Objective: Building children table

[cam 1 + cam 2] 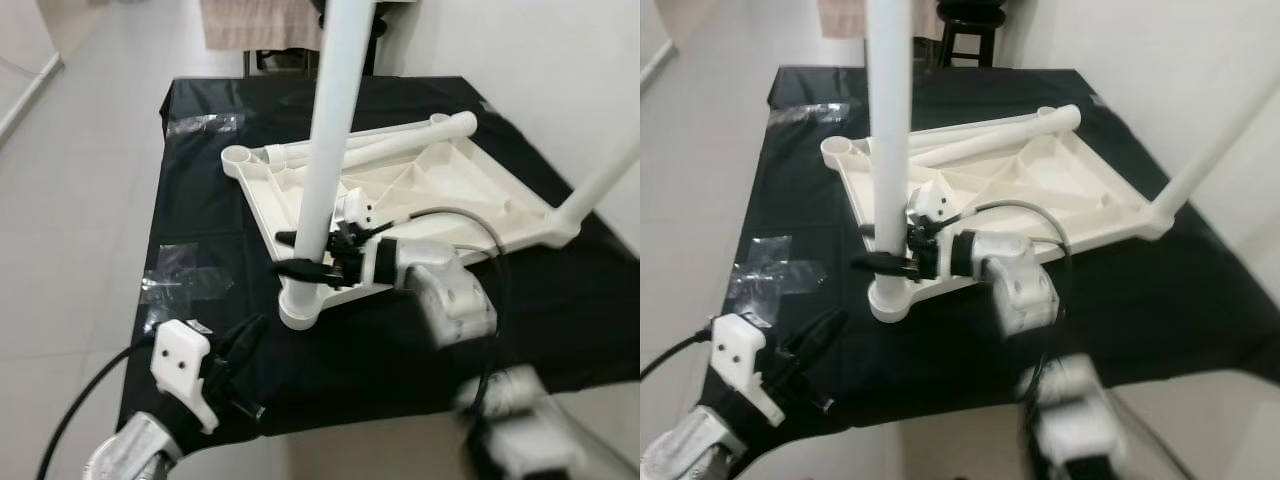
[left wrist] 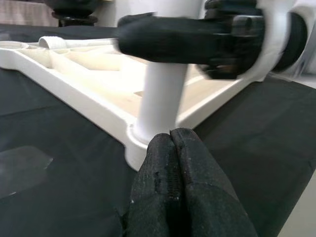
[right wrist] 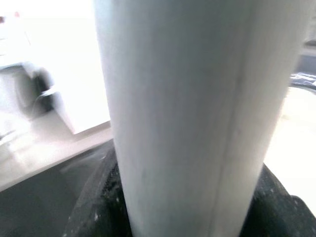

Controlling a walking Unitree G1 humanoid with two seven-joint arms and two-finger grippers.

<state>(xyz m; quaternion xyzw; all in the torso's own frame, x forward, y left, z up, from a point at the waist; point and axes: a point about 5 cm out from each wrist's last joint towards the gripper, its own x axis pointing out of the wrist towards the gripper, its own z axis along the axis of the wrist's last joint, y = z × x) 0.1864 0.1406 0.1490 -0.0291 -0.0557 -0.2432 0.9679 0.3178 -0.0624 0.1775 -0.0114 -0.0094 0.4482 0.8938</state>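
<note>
Left end effector (image 1: 235, 360), nearest, fingers pressed together, hovers over the black surface (image 1: 200, 200) beside the upturned tabletop (image 1: 420, 190). Right end effector (image 1: 300, 255) grips the upright leg (image 1: 335, 120) seated in the tabletop's near corner socket; loose legs (image 1: 390, 140) lie along its far edge.

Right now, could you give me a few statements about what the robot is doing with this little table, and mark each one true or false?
1. The right tool clasps an upright white leg. True.
2. The tabletop lies upside down on a black cloth. True.
3. The left tool holds a leg. False: it is shut and holds nothing, near the cloth's front edge.
4. All legs are fitted. False: loose legs lie across the tabletop.
</note>
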